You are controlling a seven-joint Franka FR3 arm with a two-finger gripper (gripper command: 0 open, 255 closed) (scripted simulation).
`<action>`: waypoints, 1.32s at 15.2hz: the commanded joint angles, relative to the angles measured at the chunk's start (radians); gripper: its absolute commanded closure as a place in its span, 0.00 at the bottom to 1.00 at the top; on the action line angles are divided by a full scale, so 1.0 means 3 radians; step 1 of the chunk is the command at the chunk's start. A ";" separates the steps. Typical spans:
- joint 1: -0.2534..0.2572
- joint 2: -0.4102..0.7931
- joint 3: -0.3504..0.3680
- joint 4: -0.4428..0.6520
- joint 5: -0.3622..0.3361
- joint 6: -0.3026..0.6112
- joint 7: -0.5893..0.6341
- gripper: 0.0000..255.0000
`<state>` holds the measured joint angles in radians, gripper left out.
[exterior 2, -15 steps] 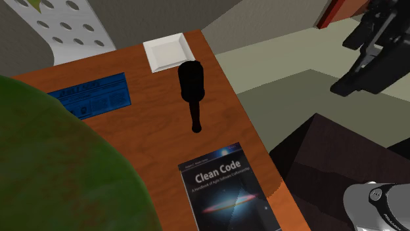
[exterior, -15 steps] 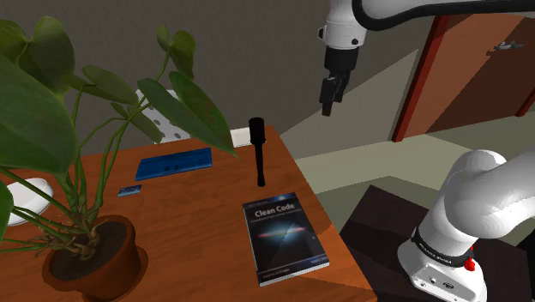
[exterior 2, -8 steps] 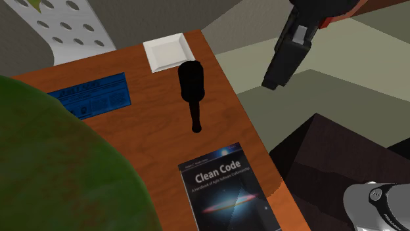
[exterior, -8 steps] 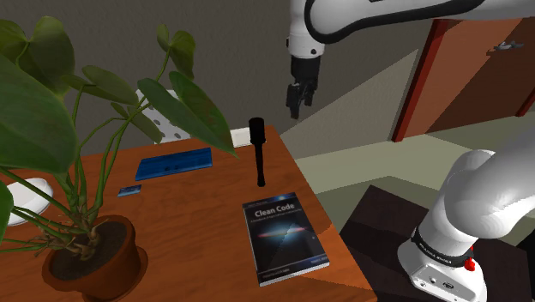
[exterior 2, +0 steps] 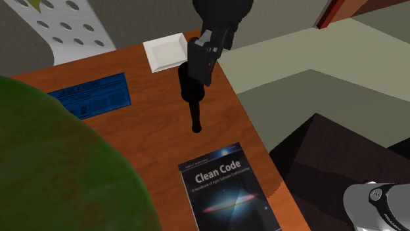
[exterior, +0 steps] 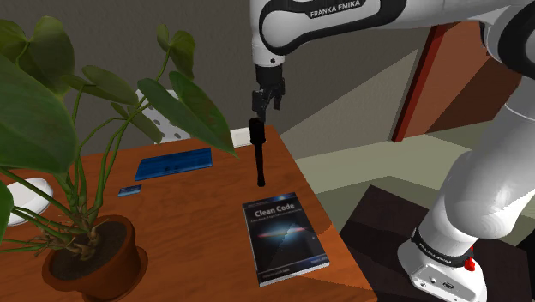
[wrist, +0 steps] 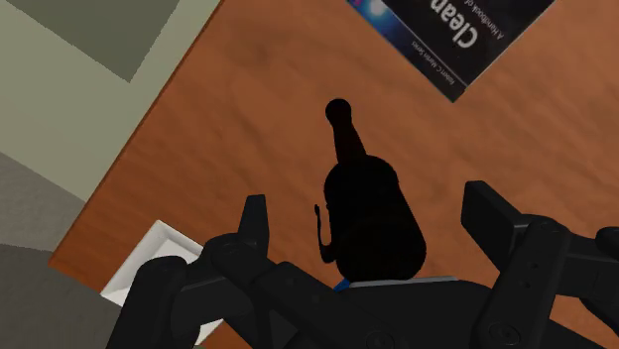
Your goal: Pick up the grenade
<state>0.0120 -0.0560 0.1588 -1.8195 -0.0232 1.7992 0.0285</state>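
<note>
The grenade (exterior: 257, 155) is an all-black stick grenade standing upright on its thin handle, near the far right edge of the wooden table (exterior: 197, 214). My gripper (exterior: 262, 102) hangs just above its thick head and is open. In the second exterior view the gripper (exterior 2: 199, 63) overlaps the top of the grenade (exterior 2: 193, 108). In the wrist view the grenade (wrist: 369, 220) stands between my two fingers (wrist: 255, 224), which are wide apart and do not touch it.
A dark "Clean Code" book (exterior: 285, 237) lies toward the table's near edge. A blue flat card (exterior: 174, 162) and a small white tray (exterior 2: 165, 52) lie farther back. A potted plant (exterior: 90, 249) fills the shoulder view's left. The dark stand (exterior: 377, 232) sits beside the table.
The arm has swung toward the shoulder view's left and come down from beyond the table edge to just over the grenade. The fingers stayed open. The grenade has not moved.
</note>
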 commanded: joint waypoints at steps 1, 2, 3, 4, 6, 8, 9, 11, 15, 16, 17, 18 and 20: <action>0.0014 0.0286 0.0020 0.0272 -0.0041 0.0011 0.0034 0.00; 0.0026 0.0424 0.0031 0.0413 -0.0063 0.0004 0.0054 0.00; 0.0040 0.0563 0.0041 0.0562 -0.0086 -0.0008 0.0074 0.00; 0.0047 0.0620 0.0042 0.0625 -0.0095 -0.0014 0.0081 0.00; 0.0047 0.0619 0.0041 0.0532 -0.0095 0.0076 0.0084 0.00; 0.0046 0.0622 0.0040 0.0447 -0.0097 0.0164 0.0087 0.00; 0.0046 0.0624 0.0039 0.0405 -0.0098 0.0208 0.0088 0.00; 0.0045 0.0633 0.0038 0.0301 -0.0101 0.0321 0.0093 0.00; 0.0045 0.0630 0.0039 0.0296 -0.0101 0.0324 0.0094 1.00; 0.0045 0.0630 0.0039 0.0295 -0.0101 0.0324 0.0095 1.00; 0.0045 0.0629 0.0039 0.0294 -0.0101 0.0324 0.0095 1.00; 0.0046 0.0630 0.0040 0.0295 -0.0101 0.0324 0.0096 1.00; 0.0046 0.0629 0.0039 0.0293 -0.0101 0.0326 0.0096 1.00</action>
<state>0.0260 0.1320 0.1710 -1.7305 -0.0533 1.8971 0.0572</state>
